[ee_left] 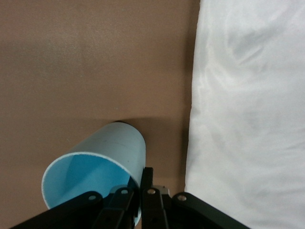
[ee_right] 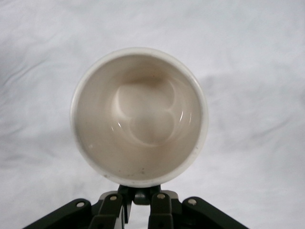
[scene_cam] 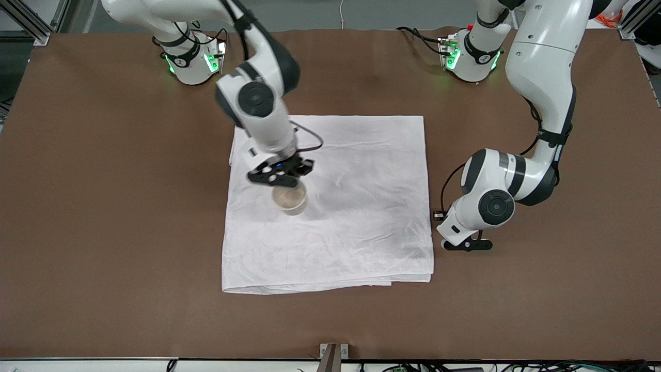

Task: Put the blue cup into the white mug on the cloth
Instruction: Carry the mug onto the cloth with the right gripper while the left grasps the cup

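The white mug [scene_cam: 290, 199] stands upright over the middle of the cloth [scene_cam: 361, 232], its empty inside [ee_right: 138, 114] facing up. My right gripper [scene_cam: 281, 175] is shut on the mug; whether the mug rests on the cloth I cannot tell. The blue cup [ee_left: 114, 143] is tilted on the brown table beside the cloth's edge [ee_left: 200, 143] toward the left arm's end. My left gripper [ee_left: 140, 183] is shut on the cup's wall, one finger inside the rim and one outside. In the front view the left gripper [scene_cam: 467, 245] hides the cup.
Bare brown table [scene_cam: 103, 206] surrounds the cloth on all sides. The cloth is folded in layers at its corner [scene_cam: 413, 279] nearest the front camera. The two arm bases [scene_cam: 191, 62] [scene_cam: 472, 57] stand at the table's edge farthest from the front camera.
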Robot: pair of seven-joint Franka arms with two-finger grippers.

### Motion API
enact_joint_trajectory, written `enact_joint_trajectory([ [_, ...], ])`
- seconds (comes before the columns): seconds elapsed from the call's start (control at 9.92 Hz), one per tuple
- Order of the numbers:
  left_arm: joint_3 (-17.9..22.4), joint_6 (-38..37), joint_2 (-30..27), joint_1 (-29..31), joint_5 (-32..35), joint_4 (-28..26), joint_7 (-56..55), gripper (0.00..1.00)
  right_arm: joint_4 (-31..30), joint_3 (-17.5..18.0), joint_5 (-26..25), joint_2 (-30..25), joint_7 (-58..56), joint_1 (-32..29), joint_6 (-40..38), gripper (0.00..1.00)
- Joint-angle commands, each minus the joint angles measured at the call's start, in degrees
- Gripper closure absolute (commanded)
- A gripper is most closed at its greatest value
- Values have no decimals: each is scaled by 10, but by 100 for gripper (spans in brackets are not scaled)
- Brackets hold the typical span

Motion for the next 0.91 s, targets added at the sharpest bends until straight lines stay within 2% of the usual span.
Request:
enact_joint_trajectory([
  [0.0,-1,-38,-44,6,9,7,11,100,70,-9,-8,93,25,38,14,99],
  [0.2,1,-89,-50,6,10,74,31,100,77,-9,-11,125,26,47,26,96],
  [0.3,1,-124,-50,4,10,113,31,100,77,-9,-13,131,26,46,28,51],
  [0.4,0,-163,-50,4,8,144,31,100,77,-12,-33,131,24,47,28,2],
  [0.71,-21,-178,-42,-14,-2,182,24,100,74,-10,-42,112,29,45,1,0],
  [0.81,-31,-178,-32,-20,-1,202,24,100,73,-10,-41,72,40,42,-37,0],
])
